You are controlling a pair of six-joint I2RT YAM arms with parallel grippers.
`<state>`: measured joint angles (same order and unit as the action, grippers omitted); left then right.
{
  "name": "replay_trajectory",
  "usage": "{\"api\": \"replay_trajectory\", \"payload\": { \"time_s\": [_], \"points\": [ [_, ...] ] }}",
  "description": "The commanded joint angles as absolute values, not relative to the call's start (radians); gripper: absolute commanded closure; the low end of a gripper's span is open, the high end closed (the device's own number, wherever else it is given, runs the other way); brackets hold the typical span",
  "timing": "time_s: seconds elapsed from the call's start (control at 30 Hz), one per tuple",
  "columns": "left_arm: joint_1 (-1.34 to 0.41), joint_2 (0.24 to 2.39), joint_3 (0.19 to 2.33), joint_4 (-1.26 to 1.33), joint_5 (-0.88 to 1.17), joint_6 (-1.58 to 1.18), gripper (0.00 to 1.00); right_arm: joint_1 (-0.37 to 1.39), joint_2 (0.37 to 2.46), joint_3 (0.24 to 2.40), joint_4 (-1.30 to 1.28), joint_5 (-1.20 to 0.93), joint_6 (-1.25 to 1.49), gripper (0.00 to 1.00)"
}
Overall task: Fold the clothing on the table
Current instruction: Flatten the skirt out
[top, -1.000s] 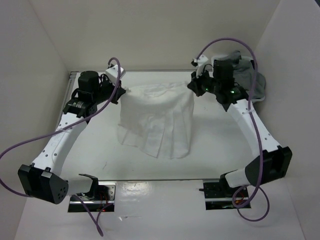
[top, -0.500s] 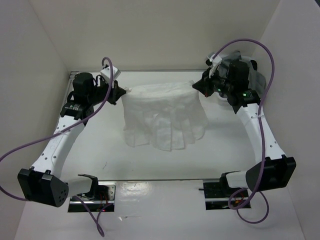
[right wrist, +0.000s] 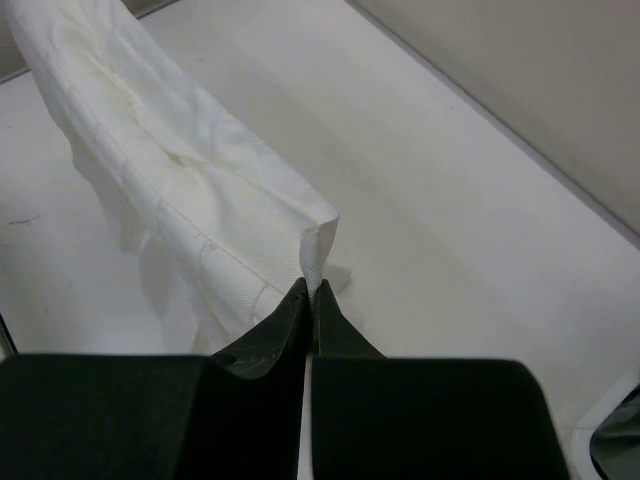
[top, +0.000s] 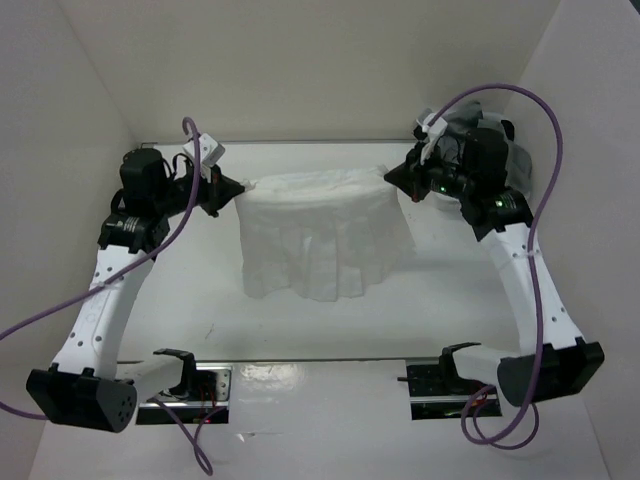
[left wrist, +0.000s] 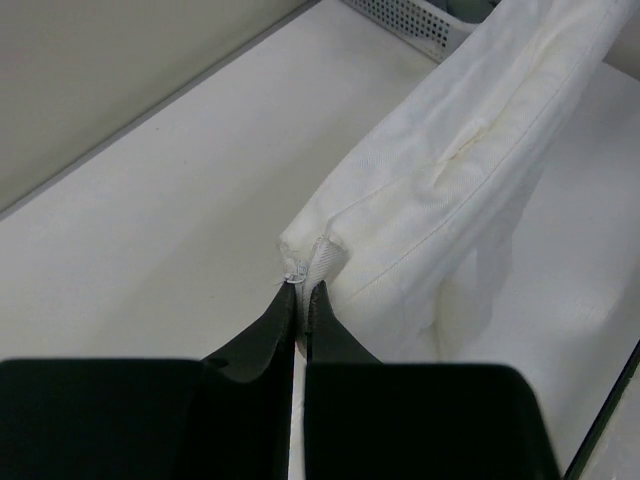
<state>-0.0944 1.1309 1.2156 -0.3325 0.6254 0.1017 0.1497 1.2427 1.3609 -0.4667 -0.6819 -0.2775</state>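
Gripped the left end of the waistband with the left tool, closed tight on a thin fold of cloth at the very corner. Gripped the right end in the same manner with the right tool, pressed together on the corner as well. Placed the two well apart, left and right, over the far part of the desk, so as to stretch the waistband in an almost straight line between. Judged this as the reason for such a hold: to lift the white skirt by its narrow top and let the pleats hang open and even, ready to be laid down flat and folded.

Found the skirt near the middle of the desk, somewhat to the far side, with the top raised above the surface and the lower part hanging down toward the desk. Could not tell whether the lower edge touched the surface.

Noticed further out, at the far right corner beyond the right tool, a heap of grey garments and a white bin, touched by neither tool. Judged these as no part of the present step.

Counted two tools, both occupied with the same cloth; one skirt; one desk; one bin; one grey heap, the number of pieces in it impossible to tell.
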Motion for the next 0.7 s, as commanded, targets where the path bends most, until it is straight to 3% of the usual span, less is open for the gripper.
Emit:
{"api": "replay_trajectory", "payload": {
  "time_s": [0.0,0.37,0.67],
  "points": [
    [-0.064,1.057,1.305,-0.363,0.652,0.141,1.00,0.149,1.123,1.422,-0.468,-0.652,-0.305,1.00],
    [-0.034,0.792,1.399,-0.548,0.729,0.187,1.00,0.169,0.924,1.405,-0.612,-0.762,-0.307,1.00],
    [-0.034,0.661,1.326,-0.635,0.831,0.236,0.99,0.160,0.836,1.332,-0.658,-0.864,-0.307,0.99]
  ]
}}
